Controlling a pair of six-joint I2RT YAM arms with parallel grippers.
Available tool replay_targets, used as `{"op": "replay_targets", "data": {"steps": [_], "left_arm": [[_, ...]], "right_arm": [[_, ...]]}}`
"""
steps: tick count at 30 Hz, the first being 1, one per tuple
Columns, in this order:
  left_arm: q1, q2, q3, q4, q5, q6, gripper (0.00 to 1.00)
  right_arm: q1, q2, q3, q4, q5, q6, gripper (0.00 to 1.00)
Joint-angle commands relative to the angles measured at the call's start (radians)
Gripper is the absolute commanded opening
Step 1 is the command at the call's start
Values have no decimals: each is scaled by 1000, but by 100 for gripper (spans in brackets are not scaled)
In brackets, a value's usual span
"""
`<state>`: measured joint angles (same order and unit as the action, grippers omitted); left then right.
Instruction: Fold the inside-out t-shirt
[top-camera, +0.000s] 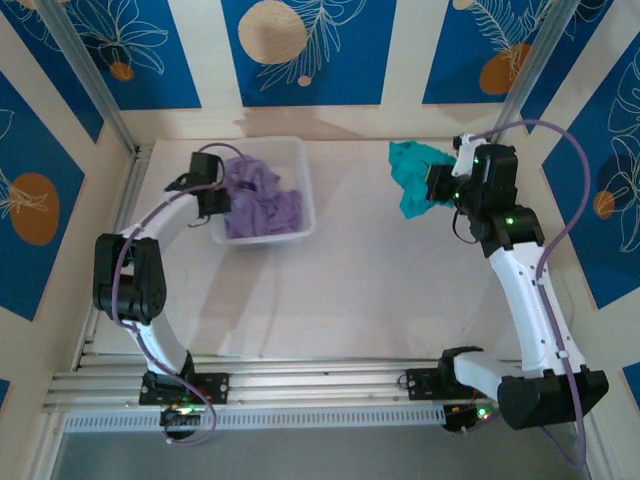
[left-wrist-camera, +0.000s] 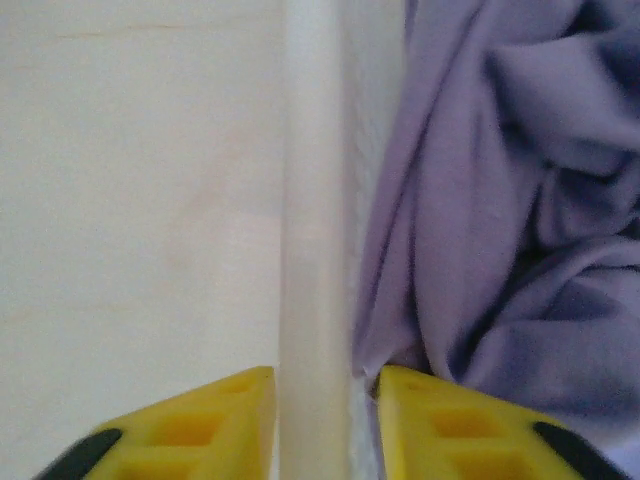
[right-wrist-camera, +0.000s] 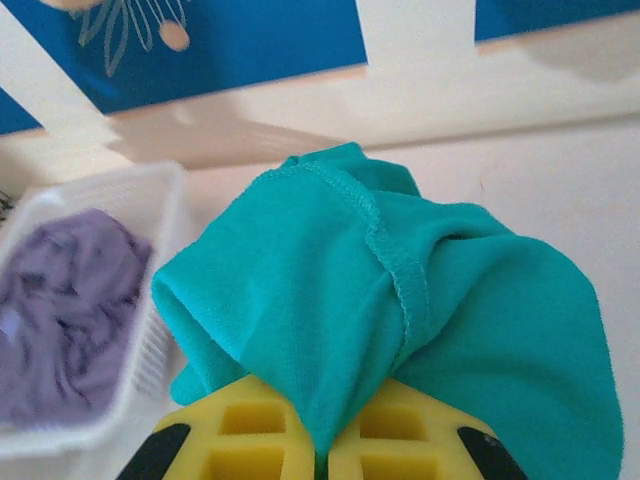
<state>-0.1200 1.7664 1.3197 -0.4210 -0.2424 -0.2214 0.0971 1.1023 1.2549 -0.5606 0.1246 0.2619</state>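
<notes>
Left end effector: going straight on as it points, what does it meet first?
Probably the bin wall, lined up between the fingers of the left end effector; the purple garment lies just right. Depth unclear.

t-shirt (top-camera: 410, 178): teal, bunched, stitched seam showing
hold: pinched in the right gripper (right-wrist-camera: 318, 445)
place: worktop's (top-camera: 380, 290) far right

text: none legible | labels: none | numbers: none
</notes>
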Motion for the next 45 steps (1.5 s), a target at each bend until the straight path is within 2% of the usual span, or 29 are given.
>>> {"op": "replay_targets", "data": {"steps": [1,5,8,12,19,23,27,31,32,33,36,41,43,45], "left_arm": [[16,-78,37,-80,-114,48,49],[-76,-224,-86,65,129,3,70],[-182,-224,-106,127,210,-30,74],[-260,-59,42,47,156,-24,75],[-261,231,331,-16,17,-21,77],[-252,352,461,-35,-8,-4,77],[-231,471,612,-81,-38,16,72],[-197,538,700,-125,-13,24,58],[-187,542,710,-142,-12,27,52],[-180,535,707,-151,-11,33,45],[-154,482,643,-159,-27,81,38],[-94,345,432,-89,-41,186,36],[-58,323,395,-82,-56,214,35],[-12,326,396,-98,-56,233,29]], "right_arm": [[-13,-58,-53,42,-55,14,0],[-14,-76,-186,118,-83,67,0],[-1,-58,-262,195,-132,111,0],[50,-20,-279,240,-145,126,0],[101,-11,-291,243,-128,101,0],[105,-27,-316,242,-120,94,0],[107,-33,-337,245,-124,83,0],[107,-33,-345,241,-133,79,0],[106,-31,-346,242,-134,75,0],[107,-31,-347,239,-131,71,0],[105,-30,-352,238,-133,71,0],[105,-11,-366,266,-144,70,0],[107,6,-367,280,-161,76,0],[108,27,-368,298,-176,77,0]]}}
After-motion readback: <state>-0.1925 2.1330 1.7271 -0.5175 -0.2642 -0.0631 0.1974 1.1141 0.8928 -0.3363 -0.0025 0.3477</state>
